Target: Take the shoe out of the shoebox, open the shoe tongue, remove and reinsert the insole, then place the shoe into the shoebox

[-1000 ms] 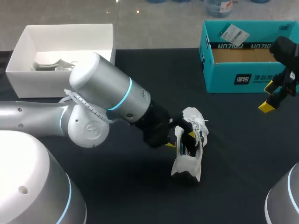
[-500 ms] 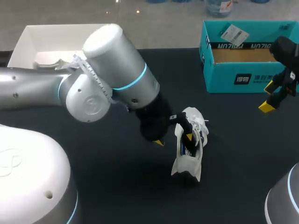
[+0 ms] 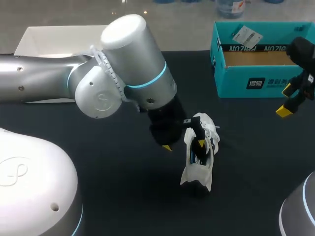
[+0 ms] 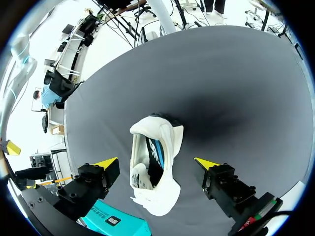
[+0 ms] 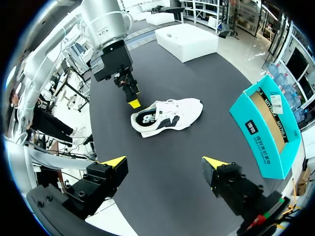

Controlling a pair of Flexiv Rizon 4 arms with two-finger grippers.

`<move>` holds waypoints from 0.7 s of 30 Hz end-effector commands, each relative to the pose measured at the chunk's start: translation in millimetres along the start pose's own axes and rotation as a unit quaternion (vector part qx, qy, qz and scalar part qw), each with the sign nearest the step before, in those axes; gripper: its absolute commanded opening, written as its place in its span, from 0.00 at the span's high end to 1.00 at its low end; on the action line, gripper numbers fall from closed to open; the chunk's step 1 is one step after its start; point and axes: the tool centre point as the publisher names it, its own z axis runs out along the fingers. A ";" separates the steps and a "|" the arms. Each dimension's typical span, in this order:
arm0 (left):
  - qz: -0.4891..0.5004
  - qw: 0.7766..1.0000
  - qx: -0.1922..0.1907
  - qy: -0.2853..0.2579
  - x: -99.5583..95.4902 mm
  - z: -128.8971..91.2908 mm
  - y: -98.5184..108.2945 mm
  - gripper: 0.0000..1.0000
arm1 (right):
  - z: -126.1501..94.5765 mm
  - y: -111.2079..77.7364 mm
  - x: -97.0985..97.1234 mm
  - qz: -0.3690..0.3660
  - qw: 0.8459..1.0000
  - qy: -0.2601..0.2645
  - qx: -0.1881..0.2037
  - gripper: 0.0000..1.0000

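Left gripper (image 4: pixel 156 162): jaws released and spread wide, one finger on each side of the shoe; in the left wrist view neither touches it.
Right gripper (image 5: pixel 165 162): jaws released as well, nothing between them; held near the table's right edge, just beside the shoebox, well apart from the shoe.
Shoe (image 4: pixel 153 169): already out of the box, standing on its sole on the dark table (image 3: pixel 246 172) between the two boxes; white upper, dark lining showing at the opening.
Weight: judged light, easy for one gripper to lift or drag; likely to slide or roll on the cloth if pushed from one side only.
Stiffness: probably a soft upper that caves in under a pinch; sole and heel likely firmer, so better for a steady hold.
Tongue: thin and floppy by the look of it; best pinched at its free top edge and pulled away from the laces, which could snag a fingertip.
Insole: likely thin and bendy; best taken at the heel end, through the opening, with the other gripper pinning the sole.
Shoebox (image 3: pixel 236 78): teal, open, at the far right, cardboard floor bare.
White box (image 3: pixel 29 37): far left, mostly hidden behind the left arm.
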 end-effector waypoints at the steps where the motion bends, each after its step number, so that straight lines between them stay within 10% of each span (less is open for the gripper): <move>1: 0.000 1.000 -0.001 0.000 -0.3 1.7 0.3 0.00 | -11.8 -22.6 -0.7 0.007 1.000 -0.005 -0.016 0.00; 10: 0.005 1.000 -0.016 0.008 -16.9 13.4 5.8 0.04 | -15.2 -28.1 -2.7 0.002 1.000 0.004 -0.026 0.00; 12: 0.011 1.000 -0.022 0.009 -21.7 17.2 8.4 1.00 | -15.2 -28.1 -2.7 0.002 1.000 0.004 -0.026 0.00; 21: 0.038 0.997 -0.019 0.062 -34.9 45.2 7.4 1.00 | -15.2 -28.1 -2.7 0.002 1.000 0.004 -0.026 0.00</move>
